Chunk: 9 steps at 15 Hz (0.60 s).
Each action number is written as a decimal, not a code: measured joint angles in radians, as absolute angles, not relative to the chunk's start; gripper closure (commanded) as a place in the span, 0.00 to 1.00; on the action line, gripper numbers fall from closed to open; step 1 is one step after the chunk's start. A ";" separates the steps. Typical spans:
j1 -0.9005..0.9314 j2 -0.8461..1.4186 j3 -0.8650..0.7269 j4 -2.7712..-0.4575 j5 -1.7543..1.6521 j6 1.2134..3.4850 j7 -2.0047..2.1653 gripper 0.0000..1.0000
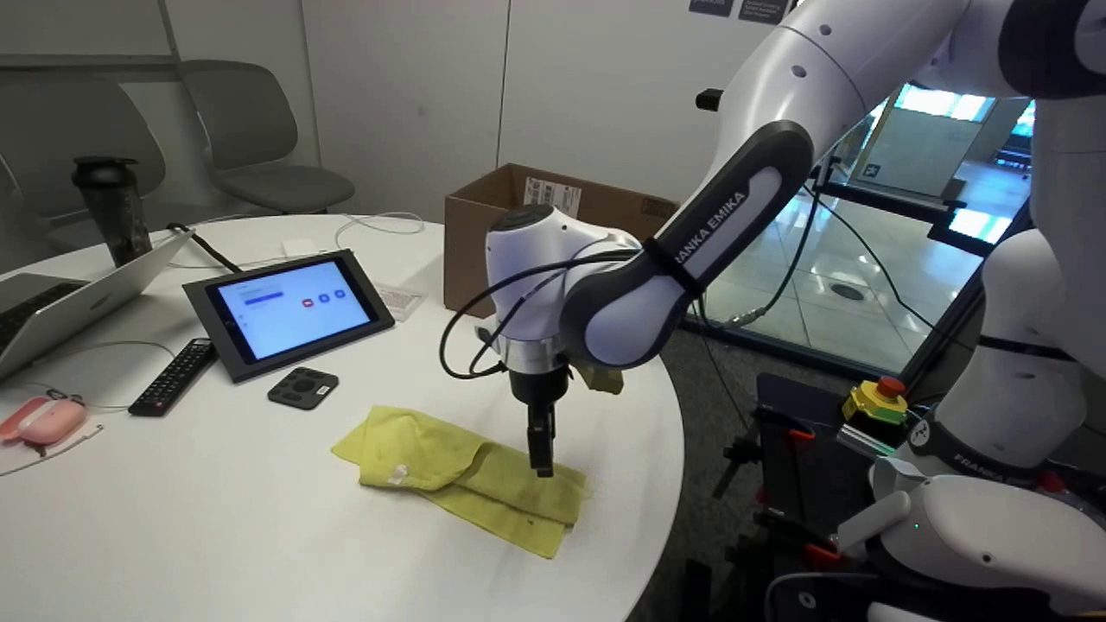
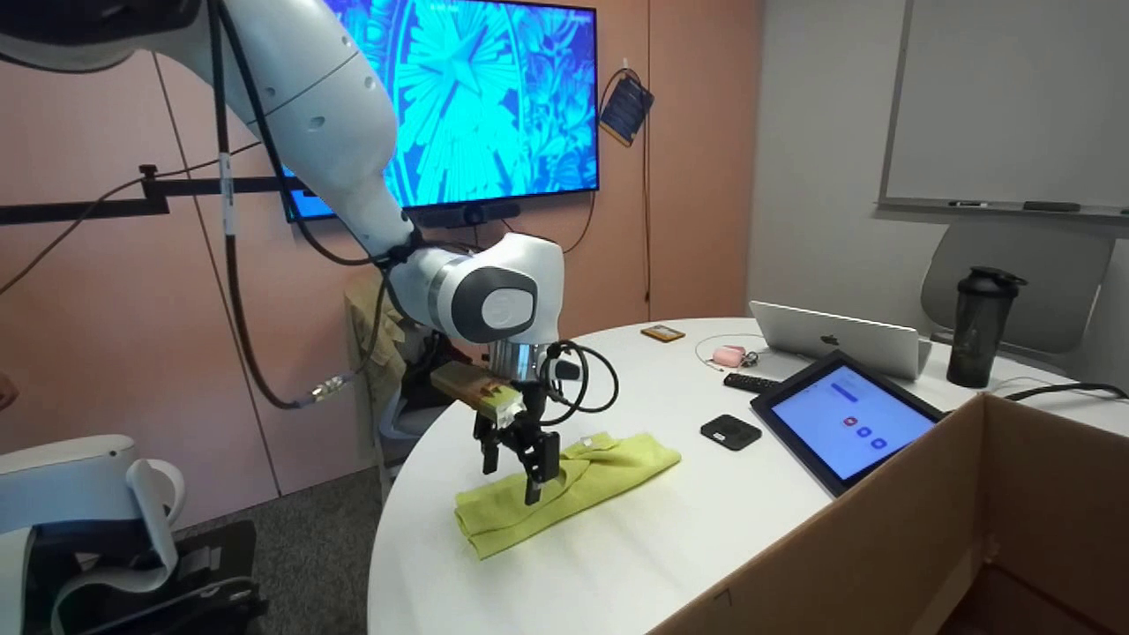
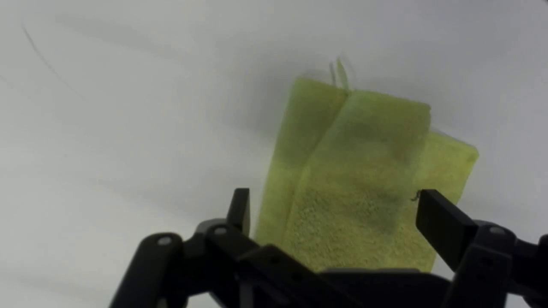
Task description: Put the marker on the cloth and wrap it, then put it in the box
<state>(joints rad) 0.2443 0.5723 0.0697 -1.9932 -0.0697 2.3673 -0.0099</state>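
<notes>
In an exterior view: yellow cloth (image 1: 415,453) folded into a strip on the bench (image 1: 216,536), lower centre, probably to enclose the marker, which shows nowhere; cardboard box (image 1: 469,250) upper centre. In an exterior view: hand (image 2: 512,481) over the cloth's left end, nothing held. Wrist view: fingers (image 3: 445,226) spread wide toward the cloth's long edges, presumably for a pinch across.

All views share the cloth (image 3: 357,179), the wrist's closest.
</notes>
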 measured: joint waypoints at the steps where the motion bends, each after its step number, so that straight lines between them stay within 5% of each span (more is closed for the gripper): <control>1: 0.234 0.550 0.070 -2.047 -0.072 2.401 -0.022 0.00; 9: 0.231 0.420 0.071 -2.373 -0.143 2.637 0.013 0.00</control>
<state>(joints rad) 0.2305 0.4199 0.0714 -2.3729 -0.1433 2.6366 0.0127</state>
